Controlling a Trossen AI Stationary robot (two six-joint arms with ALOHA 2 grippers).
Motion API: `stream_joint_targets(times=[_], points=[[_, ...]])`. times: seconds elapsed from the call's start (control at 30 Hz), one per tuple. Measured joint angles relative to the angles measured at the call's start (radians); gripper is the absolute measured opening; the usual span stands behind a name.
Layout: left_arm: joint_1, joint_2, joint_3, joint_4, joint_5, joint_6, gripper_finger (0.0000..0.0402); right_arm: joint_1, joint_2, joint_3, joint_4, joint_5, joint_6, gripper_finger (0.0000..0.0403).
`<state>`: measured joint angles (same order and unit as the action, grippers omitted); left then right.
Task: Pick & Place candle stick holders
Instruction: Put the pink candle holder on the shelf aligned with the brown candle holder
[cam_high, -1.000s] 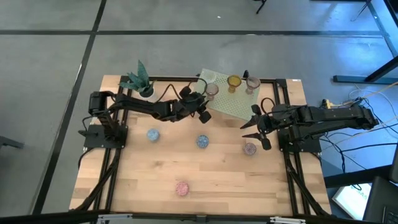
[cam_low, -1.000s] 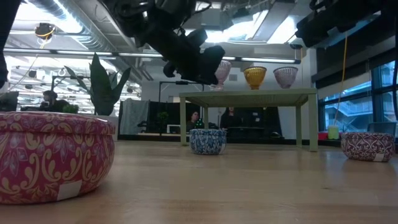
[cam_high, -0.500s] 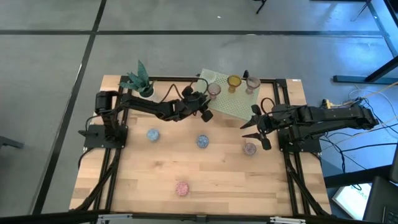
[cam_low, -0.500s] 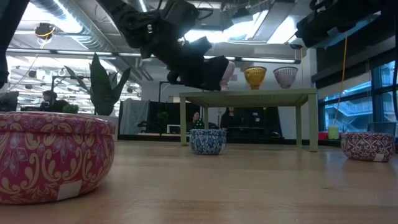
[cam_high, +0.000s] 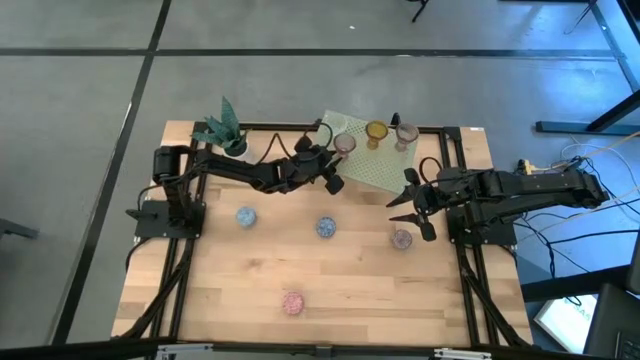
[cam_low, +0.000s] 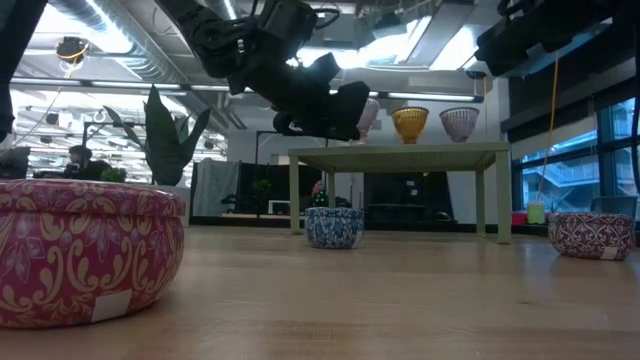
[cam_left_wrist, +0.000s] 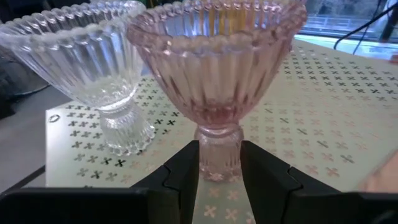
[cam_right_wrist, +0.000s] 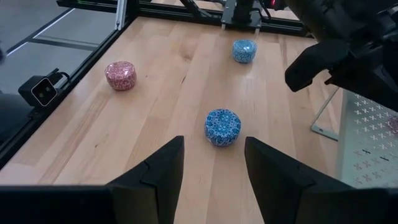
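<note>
My left gripper (cam_high: 336, 160) is shut on a pink ribbed glass candle stick holder (cam_left_wrist: 214, 56) over the green perforated rack (cam_high: 385, 170) at the table's far side. A clear holder (cam_left_wrist: 93, 62) stands by its foot on the rack beside it, and an amber one (cam_high: 375, 131) is farther along. Round patterned holders sit on the wooden table: two blue (cam_high: 245, 216) (cam_high: 326, 228), one purple (cam_high: 402, 239) and one pink (cam_high: 292, 303). My right gripper (cam_high: 400, 200) hovers open at the table's right, above the wood, with nothing between its fingers. My left gripper pinches the pink holder's short stem (cam_left_wrist: 219, 146), just under the bowl, between its two fingers. The fingers come nearly level from the table's left side. The holder stands upright; the fingers hide its foot, so I cannot tell whether it rests on the rack.
A small potted plant (cam_high: 228, 135) stands at the far left corner. The black frame rails (cam_high: 180, 290) run along the table's left and right sides. Open wood lies between the scattered holders in the table's middle and near part.
My left gripper, still shut on the pink holder, has edged a little toward the table's right edge, over the rack. The right arm has kept still.
</note>
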<state>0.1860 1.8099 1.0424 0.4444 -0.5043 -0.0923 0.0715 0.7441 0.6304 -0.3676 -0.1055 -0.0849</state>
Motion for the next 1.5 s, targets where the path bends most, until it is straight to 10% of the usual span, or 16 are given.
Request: stream_joint_targets(times=[1.5], points=[[-0.019, 0.007, 0.0, 0.016, -0.05, -0.009, 0.0113, 0.0, 0.0, 0.0, 0.02, 0.0, -0.029, 0.0173]])
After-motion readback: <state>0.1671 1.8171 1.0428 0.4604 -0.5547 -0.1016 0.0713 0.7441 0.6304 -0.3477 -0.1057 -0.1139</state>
